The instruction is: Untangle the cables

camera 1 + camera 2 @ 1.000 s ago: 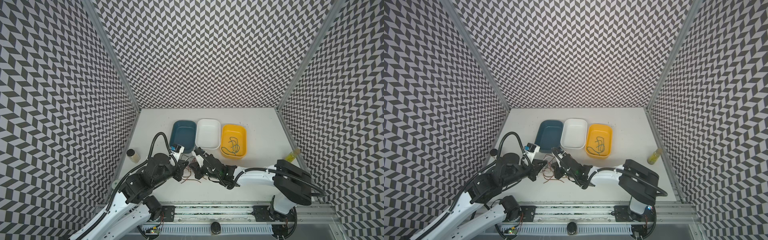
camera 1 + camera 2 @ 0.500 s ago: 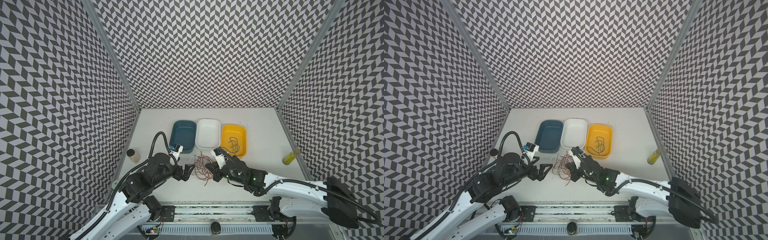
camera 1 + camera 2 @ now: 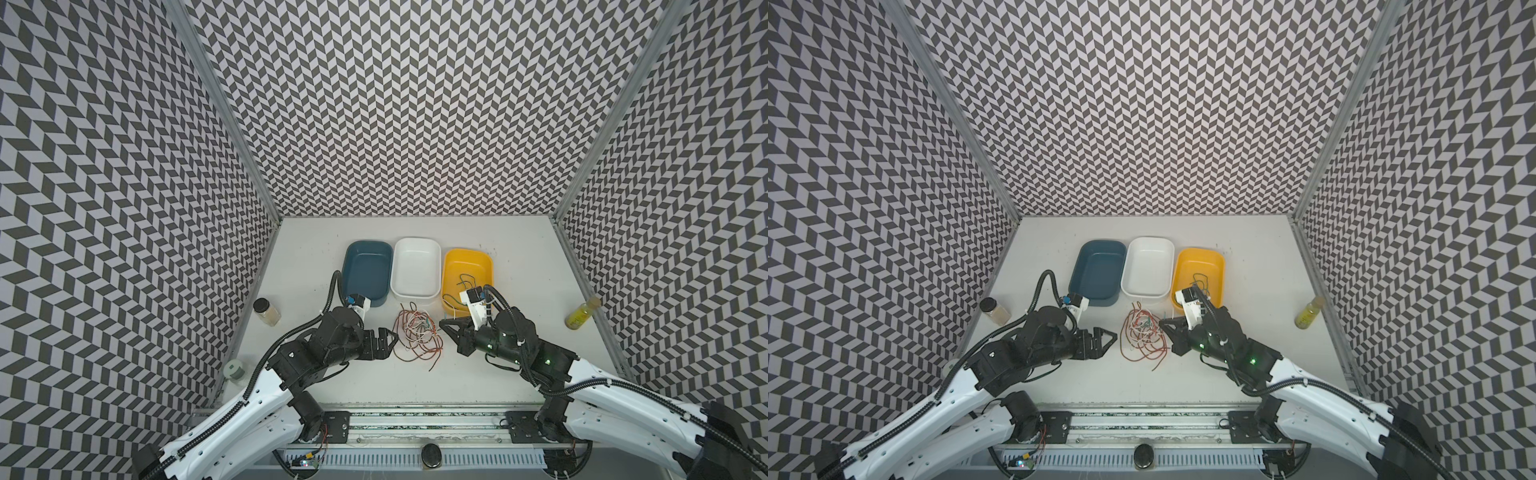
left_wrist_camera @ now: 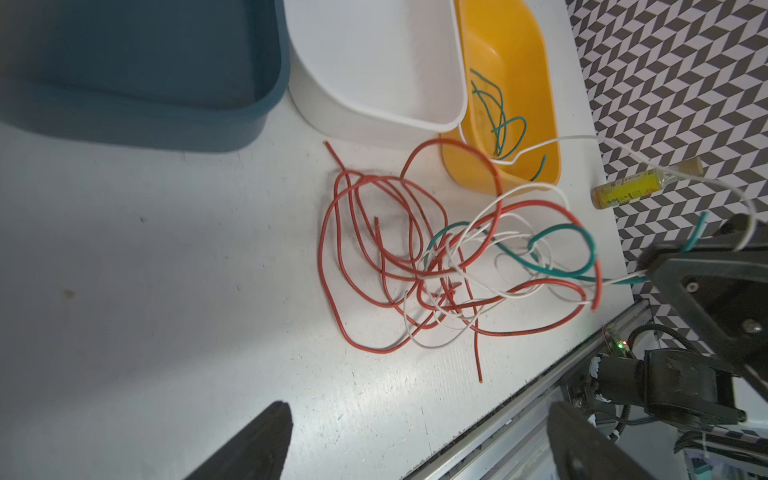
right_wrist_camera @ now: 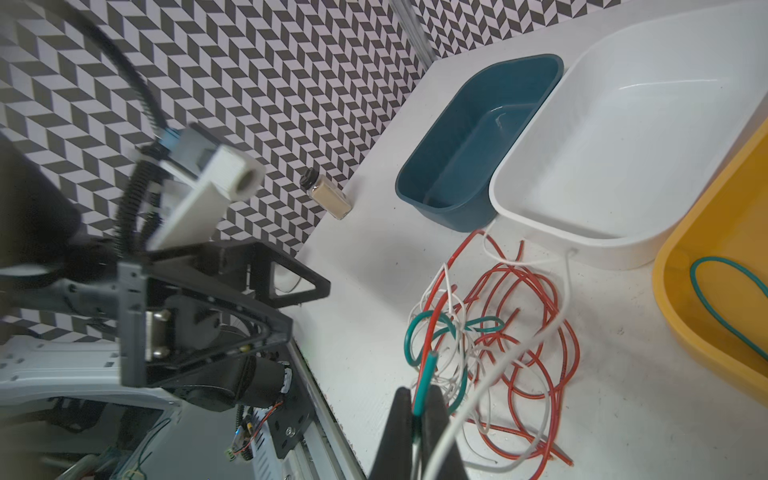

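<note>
The right jaws have drawn back toward the right side of the table (image 3: pixel 519 266), away from the left jaws they nearly met a second ago. The left jaws have let go and now stand spread wide and bare, just left of the tangle. The right jaws are clenched on a dark green cable (image 5: pixel 424 380). A white strand runs along the same tips, and I cannot tell whether it is pinched too.

The cables (image 3: pixel 417 340) are red-brown, white and green loops. They lie in one heap on the table between the two sets of jaws, just in front of the white tub (image 3: pixel 415 243) and the yellow tub (image 3: pixel 467 254). The white strand passes over the near corner of the yellow tub, and another green cable (image 4: pixel 515 119) lies inside it. The blue tub (image 3: pixel 368 246) stands just beside the white one.

Open table runs from the heap to the front rail (image 3: pixel 415 405), and there are bare stretches behind and to the right of the tubs. A jar (image 3: pixel 266 311) stands at the left edge and a yellow bottle (image 3: pixel 582 318) at the right edge, both well apart from the heap.
</note>
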{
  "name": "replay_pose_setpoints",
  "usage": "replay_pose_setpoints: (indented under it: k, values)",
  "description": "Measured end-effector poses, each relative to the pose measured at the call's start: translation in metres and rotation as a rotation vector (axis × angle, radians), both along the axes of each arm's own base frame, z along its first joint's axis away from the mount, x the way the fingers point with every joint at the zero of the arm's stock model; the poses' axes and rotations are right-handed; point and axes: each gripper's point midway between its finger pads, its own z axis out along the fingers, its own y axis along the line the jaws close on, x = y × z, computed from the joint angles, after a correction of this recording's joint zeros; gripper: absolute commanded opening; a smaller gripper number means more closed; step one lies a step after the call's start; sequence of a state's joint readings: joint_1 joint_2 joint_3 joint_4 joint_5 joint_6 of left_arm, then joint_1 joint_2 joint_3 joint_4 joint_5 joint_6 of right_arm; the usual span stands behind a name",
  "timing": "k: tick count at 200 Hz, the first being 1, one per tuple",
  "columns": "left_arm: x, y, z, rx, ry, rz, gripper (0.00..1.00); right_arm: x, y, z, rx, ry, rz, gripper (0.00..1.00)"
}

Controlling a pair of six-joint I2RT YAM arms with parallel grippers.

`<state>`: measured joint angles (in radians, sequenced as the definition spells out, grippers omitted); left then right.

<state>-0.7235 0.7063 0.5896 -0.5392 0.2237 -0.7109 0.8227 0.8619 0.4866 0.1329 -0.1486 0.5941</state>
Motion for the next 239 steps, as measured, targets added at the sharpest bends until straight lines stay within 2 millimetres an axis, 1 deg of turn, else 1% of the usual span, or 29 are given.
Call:
replay_pose_setpoints:
  k: [18,34,67,88,119,129,150,162,178,190,208,239]
  values:
    - [-0.008,-0.006,-0.017,-0.021,0.047,-0.011,0.92,-0.004,0.000,-0.002,0.026,0.032,0.019,0.00]
    - [-0.014,-0.013,-0.025,-0.036,0.069,-0.029,0.92,-0.007,0.001,-0.005,0.044,0.065,0.037,0.00]
    - [-0.019,-0.032,-0.025,-0.108,0.047,-0.079,0.92,-0.013,0.004,-0.006,0.080,0.116,0.078,0.00]
    - [-0.020,-0.039,-0.024,-0.152,0.027,-0.102,0.89,-0.017,0.006,-0.004,0.101,0.133,0.105,0.00]
    - [-0.021,-0.044,-0.028,-0.191,0.010,-0.127,0.80,-0.022,0.010,0.000,0.131,0.155,0.153,0.00]
    - [-0.021,-0.046,-0.027,-0.197,0.002,-0.138,0.76,-0.025,0.012,-0.001,0.135,0.164,0.174,0.00]
    - [-0.019,-0.049,-0.020,-0.217,-0.031,-0.155,0.67,-0.029,0.016,-0.004,0.138,0.192,0.209,0.00]
    - [-0.019,-0.051,-0.018,-0.225,-0.044,-0.162,0.64,-0.030,0.017,-0.004,0.145,0.206,0.224,0.00]
    - [-0.018,-0.053,-0.016,-0.230,-0.055,-0.169,0.59,-0.031,0.018,-0.004,0.153,0.216,0.241,0.00]
    - [-0.017,-0.054,-0.017,-0.230,-0.060,-0.175,0.59,-0.033,0.019,-0.003,0.158,0.217,0.255,0.00]
    - [-0.017,-0.055,-0.019,-0.229,-0.060,-0.174,0.65,-0.036,0.021,-0.001,0.163,0.218,0.279,0.00]
    - [-0.014,-0.054,-0.023,-0.215,-0.062,-0.164,0.67,-0.040,0.020,-0.005,0.143,0.219,0.301,0.00]
